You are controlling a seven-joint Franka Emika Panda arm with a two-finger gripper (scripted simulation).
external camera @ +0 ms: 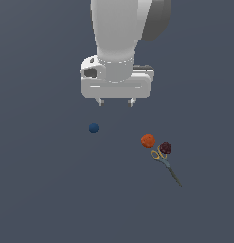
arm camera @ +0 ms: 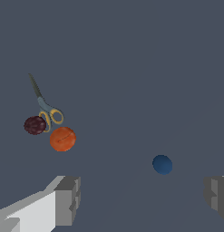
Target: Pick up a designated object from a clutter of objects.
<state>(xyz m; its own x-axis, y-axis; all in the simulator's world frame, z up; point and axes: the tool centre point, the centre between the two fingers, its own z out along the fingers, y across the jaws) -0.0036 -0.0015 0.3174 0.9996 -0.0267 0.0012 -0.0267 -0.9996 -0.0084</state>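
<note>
Flat dark grey-blue ground (external camera: 42, 199) fills the whole scene, with no walls or edges shown. From the top of the exterior view a white robot arm (external camera: 116, 33) is seen reaching down, and its gripper (external camera: 115, 101) is held above the ground with the two short fingertips spread wide apart and nothing between them. In the wrist view the two grey fingers (arm camera: 67, 199) are seen far apart at either side, again with nothing held. The orange ball (external camera: 148, 140) is found lying on the ground, below the gripper and toward the exterior view's right, well apart from it. Just beside it, further to the exterior view's right, a dark maroon bumpy ball (external camera: 166, 148) is placed. Scissors (external camera: 166, 165) with yellow handles and grey blades are laid next to both balls, the handle loops nearest them and the blades pointed away. A small blue ball (external camera: 93, 127) is set alone toward the exterior view's left, well apart from the cluster.
</note>
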